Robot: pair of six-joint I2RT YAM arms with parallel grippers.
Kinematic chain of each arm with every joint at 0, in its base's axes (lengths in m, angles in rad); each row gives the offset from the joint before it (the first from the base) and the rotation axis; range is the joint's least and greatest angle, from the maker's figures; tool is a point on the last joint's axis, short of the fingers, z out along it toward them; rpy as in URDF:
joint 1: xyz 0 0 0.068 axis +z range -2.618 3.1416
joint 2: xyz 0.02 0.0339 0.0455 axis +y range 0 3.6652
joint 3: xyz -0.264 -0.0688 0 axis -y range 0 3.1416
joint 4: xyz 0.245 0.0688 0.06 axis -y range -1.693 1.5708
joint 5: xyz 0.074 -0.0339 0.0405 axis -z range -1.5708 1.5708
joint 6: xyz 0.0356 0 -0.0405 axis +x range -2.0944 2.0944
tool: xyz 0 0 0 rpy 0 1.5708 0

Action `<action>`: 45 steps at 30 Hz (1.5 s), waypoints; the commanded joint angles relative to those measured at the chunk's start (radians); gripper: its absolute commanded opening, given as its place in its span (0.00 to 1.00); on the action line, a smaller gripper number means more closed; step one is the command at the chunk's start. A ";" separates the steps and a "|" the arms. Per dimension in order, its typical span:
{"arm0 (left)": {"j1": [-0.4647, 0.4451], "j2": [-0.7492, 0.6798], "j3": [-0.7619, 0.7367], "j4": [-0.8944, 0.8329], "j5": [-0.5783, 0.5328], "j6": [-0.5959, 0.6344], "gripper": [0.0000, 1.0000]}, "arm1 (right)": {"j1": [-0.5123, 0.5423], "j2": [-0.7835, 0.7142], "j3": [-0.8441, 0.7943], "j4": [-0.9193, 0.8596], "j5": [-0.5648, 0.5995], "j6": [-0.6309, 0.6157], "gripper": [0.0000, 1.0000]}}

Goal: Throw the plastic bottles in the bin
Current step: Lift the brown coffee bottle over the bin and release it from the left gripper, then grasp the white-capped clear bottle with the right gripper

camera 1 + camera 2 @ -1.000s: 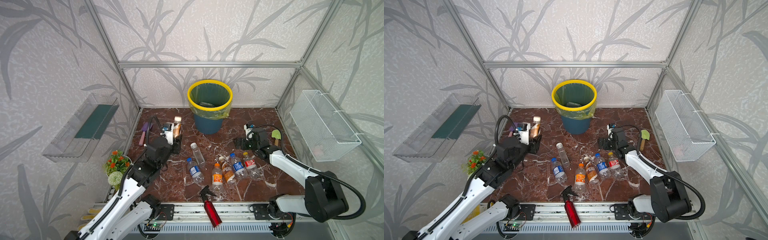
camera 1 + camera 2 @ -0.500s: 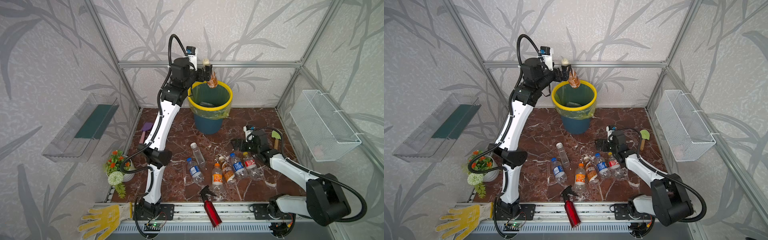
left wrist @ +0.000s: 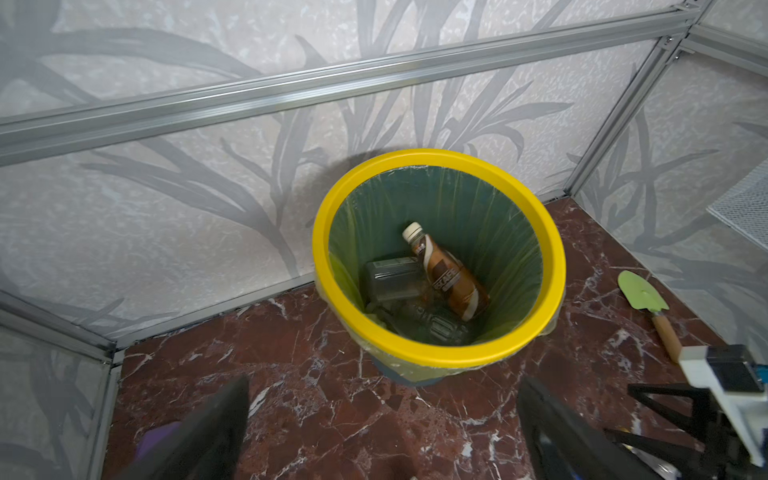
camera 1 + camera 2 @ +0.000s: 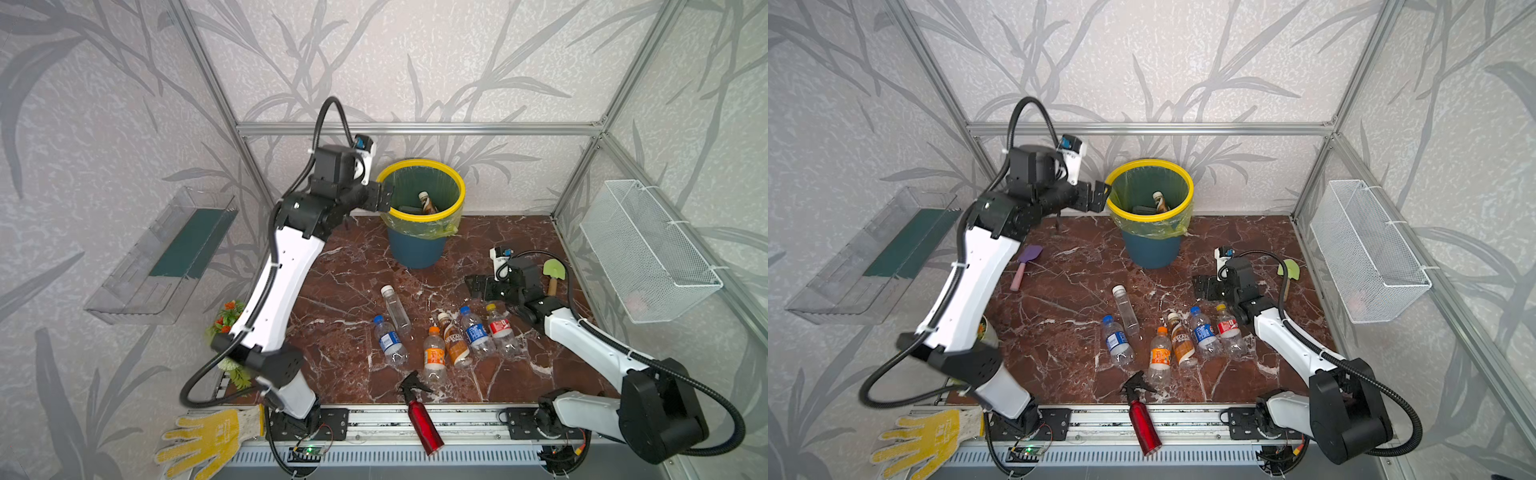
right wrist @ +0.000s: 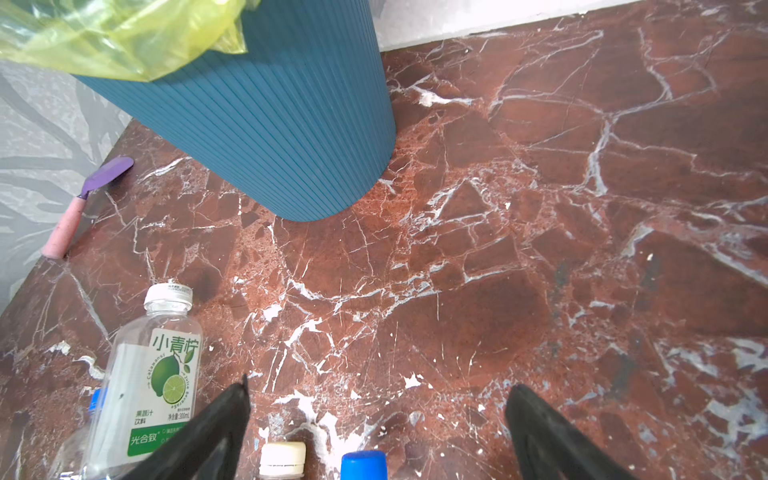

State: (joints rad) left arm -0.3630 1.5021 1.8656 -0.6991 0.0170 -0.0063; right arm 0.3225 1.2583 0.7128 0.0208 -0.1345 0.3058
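The bin [image 4: 415, 249] [image 4: 1150, 249] is dark blue with a yellow rim and stands at the back of the floor. A brown bottle [image 4: 428, 204] [image 3: 449, 274] with a white cap lies inside it on darker items. My left gripper [image 4: 386, 195] [image 3: 384, 380] hangs open and empty just left of the rim. Several plastic bottles lie in a loose row on the marble floor, among them a clear one [image 4: 397, 309], an orange-labelled one [image 4: 434, 355] and a red-labelled one [image 4: 500, 330]. My right gripper [image 4: 471, 286] [image 5: 376, 386] is open and low, just behind that row.
A red spray bottle [image 4: 419, 415] lies at the front edge and a yellow glove [image 4: 208, 436] at the front left. A green trowel [image 4: 555, 272] lies behind the right arm and a purple spatula [image 4: 1025, 266] at the left. A wire basket [image 4: 648, 253] and a clear tray [image 4: 166, 257] hang on the side walls.
The left arm swung the brown bottle from the floor up over the bin and let go. The bottle now lies inside, and the gripper has drawn back beside the rim. The right arm barely moved.
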 commanded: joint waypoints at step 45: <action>0.064 -0.728 -1.141 0.380 -0.365 -0.336 0.99 | 0.631 0.728 0.676 -0.275 0.269 0.010 0.69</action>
State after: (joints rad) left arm -0.3035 0.7815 0.7002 -0.3099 -0.3218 -0.3264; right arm 0.9512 1.9675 1.3590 -0.2184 0.0994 0.3054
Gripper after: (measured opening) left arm 0.991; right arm 0.697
